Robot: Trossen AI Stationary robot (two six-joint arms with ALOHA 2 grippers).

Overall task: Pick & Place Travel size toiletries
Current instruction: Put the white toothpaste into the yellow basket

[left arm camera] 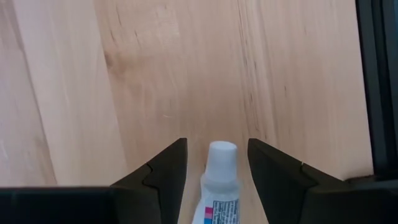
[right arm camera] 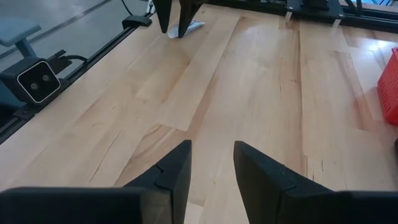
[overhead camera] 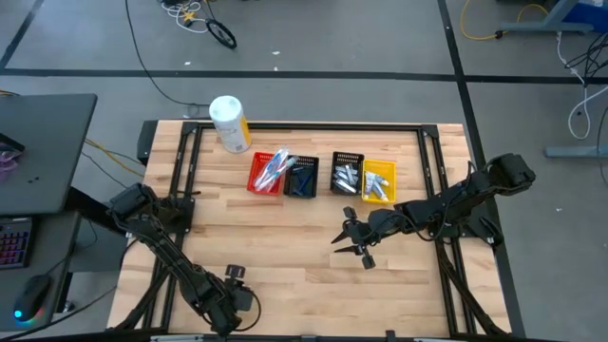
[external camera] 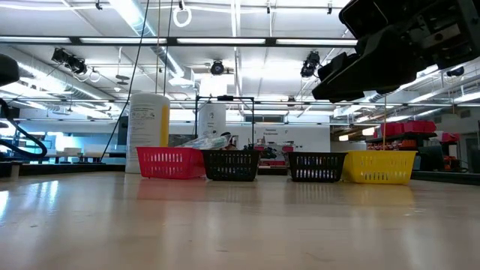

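Low on the left, close to the front edge of the pale wooden table (overhead camera: 285, 237): left gripper (left arm camera: 217, 142), fingers part open, one on each side of a small white toothpaste tube (left arm camera: 222, 158). Tube flat on the wood, round white cap, bit of blue and pink print on its label. Lots of bare wood all around it. Far back, near the back edge: tall white-and-yellow can (overhead camera: 228, 123). Then a row of little bins: red (overhead camera: 265, 176), black (overhead camera: 302, 178), black (overhead camera: 348, 173), yellow (overhead camera: 378, 180). In front of the yellow bin: right gripper (right arm camera: 211, 146), fingers apart, holding nothing, above bare wood.
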